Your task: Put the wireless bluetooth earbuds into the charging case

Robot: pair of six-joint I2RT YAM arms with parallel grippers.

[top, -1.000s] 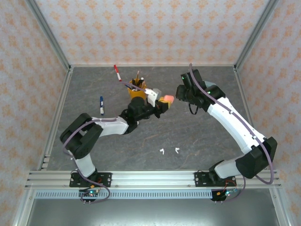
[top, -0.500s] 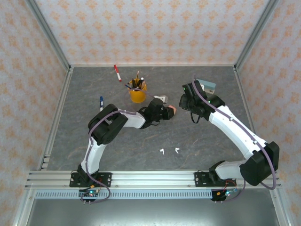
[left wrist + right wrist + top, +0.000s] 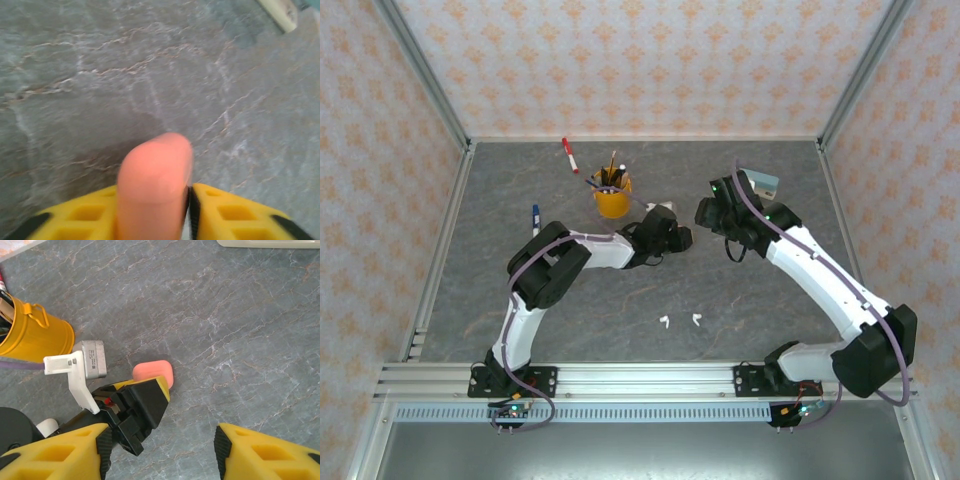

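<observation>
- The left gripper (image 3: 676, 238) straddles the pink case (image 3: 153, 374), which rests on the table (image 3: 600, 300) near its middle. I'd guess this is to steady the case for loading.
- Its fingers (image 3: 235, 215) flank the case closely, with a thin gap on one side. I cannot tell whether they are pinching it or have let go.
- The right gripper (image 3: 160, 440) hangs just beside it, jaws spread wide with nothing between them, seemingly free to fetch.
- The earbuds (image 3: 663, 322) lie toward the near edge, well apart from the pink case, and none is inserted.
- I count two white earbuds.
- There are two cases: the pink one and a pale case (image 3: 761, 183) far right.
- There is one yellow cup (image 3: 612, 200).
- There are two markers: a red marker (image 3: 569, 155) and a blue marker (image 3: 536, 220).
</observation>
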